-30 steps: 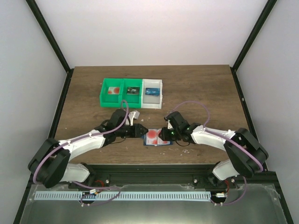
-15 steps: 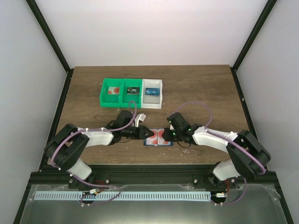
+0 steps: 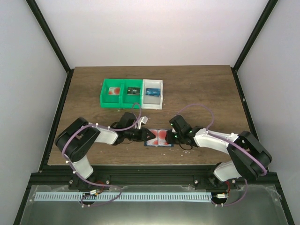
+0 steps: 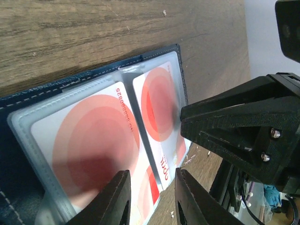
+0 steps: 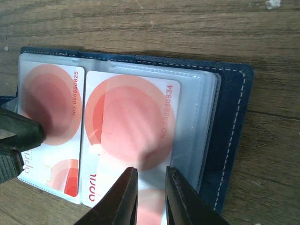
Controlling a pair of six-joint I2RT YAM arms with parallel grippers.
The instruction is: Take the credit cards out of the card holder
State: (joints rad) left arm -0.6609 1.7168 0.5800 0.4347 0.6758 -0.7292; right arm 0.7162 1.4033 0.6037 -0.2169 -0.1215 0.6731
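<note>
Left end effector, right end effector slightly apart on card holder, tabletop front edge; credit cards marked NO.88888825, NO.88888834, april.

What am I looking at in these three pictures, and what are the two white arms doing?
Two robot arms are bolted at the near edge of a wooden table. One picture looks down from above; the other two come from a camera on each wrist, showing its own tool. On the table lies an open navy card holder with credit cards, pinkish with red spots, in its clear pockets. Behind stand green bins and a white bin. The left tool and the right tool meet over the holder, each straddling an edge; whether either grips yet, I cannot tell.
</note>
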